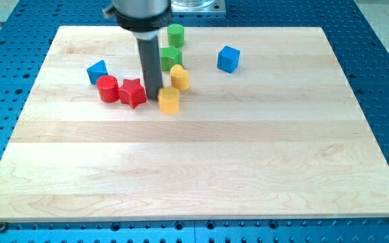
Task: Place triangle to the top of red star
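The blue triangle (97,71) lies at the view's upper left of the board. The red star (132,92) sits to its lower right, with a red cylinder (108,89) touching the star's left side. My rod comes down from the view's top, and my tip (153,98) rests on the board just right of the red star, between the star and a yellow block (169,100). The tip is well to the right of the blue triangle.
A second yellow block (179,77) lies right of the rod. A green block (171,58) sits behind the rod and a green cylinder (175,34) near the top edge. A blue cube (228,59) lies further right. The wooden board (201,162) rests on a blue perforated table.
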